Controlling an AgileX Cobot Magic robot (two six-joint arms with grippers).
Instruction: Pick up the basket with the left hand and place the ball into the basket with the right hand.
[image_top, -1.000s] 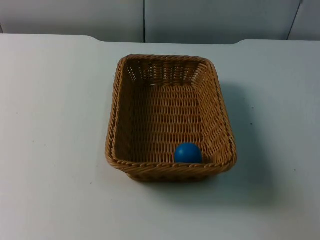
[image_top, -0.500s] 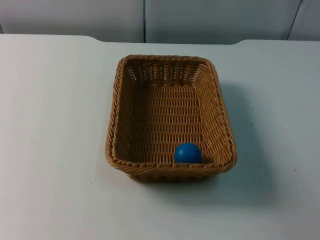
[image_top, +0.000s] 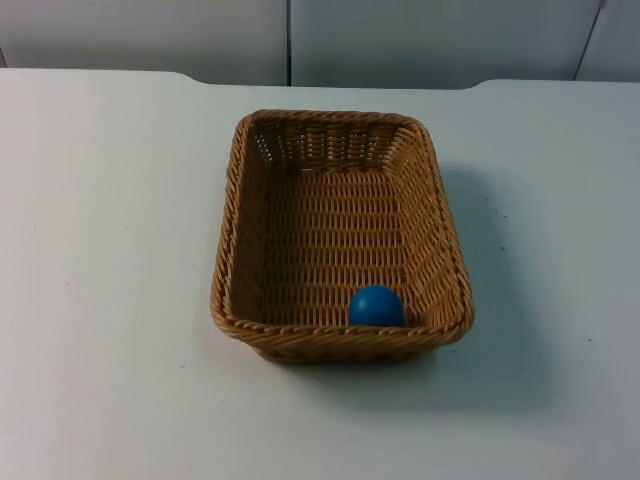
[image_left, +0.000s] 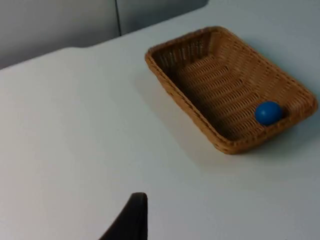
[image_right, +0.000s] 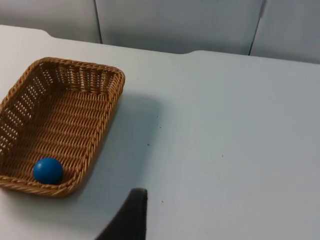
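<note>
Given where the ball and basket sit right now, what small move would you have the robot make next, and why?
Probably none beyond parking both arms: the blue ball already lies inside the wicker basket, against its near wall, and the basket stands flat on the white table. The task looks finished, so I would just wait.

No readable text, no labels, no brand marks, no numbers, no signs on anything
</note>
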